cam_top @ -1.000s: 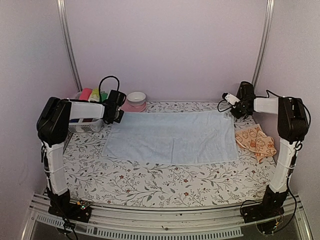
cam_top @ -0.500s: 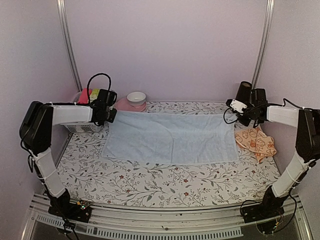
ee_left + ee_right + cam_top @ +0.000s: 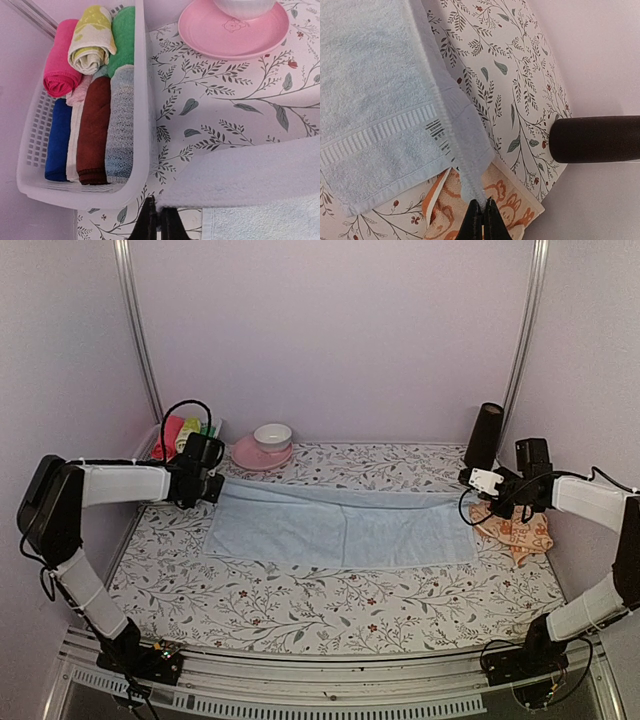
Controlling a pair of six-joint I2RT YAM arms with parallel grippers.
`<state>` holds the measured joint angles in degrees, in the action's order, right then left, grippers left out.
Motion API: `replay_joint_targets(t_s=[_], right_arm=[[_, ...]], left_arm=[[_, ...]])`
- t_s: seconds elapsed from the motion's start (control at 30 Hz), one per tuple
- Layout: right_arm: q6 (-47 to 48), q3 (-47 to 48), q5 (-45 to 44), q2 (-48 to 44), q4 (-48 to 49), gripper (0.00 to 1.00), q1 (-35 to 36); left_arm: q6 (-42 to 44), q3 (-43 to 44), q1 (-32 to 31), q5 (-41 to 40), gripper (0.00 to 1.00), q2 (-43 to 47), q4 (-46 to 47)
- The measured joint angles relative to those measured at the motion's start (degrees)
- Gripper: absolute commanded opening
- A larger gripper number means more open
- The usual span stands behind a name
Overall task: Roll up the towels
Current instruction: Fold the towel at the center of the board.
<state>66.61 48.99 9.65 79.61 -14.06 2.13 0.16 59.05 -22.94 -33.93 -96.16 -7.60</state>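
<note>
Both arms have swung outward and drawn the far hem nearer, starting a fold. From above, the blue towel (image 3: 340, 530) lies across the middle of the table (image 3: 300, 615) and the peach towel (image 3: 520, 532) sits at its right edge. The left gripper (image 3: 203, 483) and right gripper (image 3: 480, 490) hold the far corners.

Left wrist view: jaws clamped on a limp corner (soft, light, likely to sag between holds).

Right wrist view: jaws pinch the stitched hem corner, probably the firmest purchase.
</note>
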Motion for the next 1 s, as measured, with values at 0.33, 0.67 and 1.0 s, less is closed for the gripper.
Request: replay_joint_targets(t_s=[0.33, 0.67, 1.0], right_arm=[[7.1, -6.0, 1.6, -9.1, -2.4, 0.02, -4.8], [14.0, -10.9, 6.0, -10.4, -8.1, 0.02, -5.3], [17.3, -15.2, 6.8, -10.4, -9.1, 0.02, -4.2]], left_arm=[[-4.4, -0.4, -5.2, -3.4, 0.00, 1.5, -5.7], [-8.6, -0.7, -7.5, -8.8, 0.00, 1.5, -14.3], [-12.4, -0.5, -8.7, -10.5, 0.00, -1.8, -23.3]])
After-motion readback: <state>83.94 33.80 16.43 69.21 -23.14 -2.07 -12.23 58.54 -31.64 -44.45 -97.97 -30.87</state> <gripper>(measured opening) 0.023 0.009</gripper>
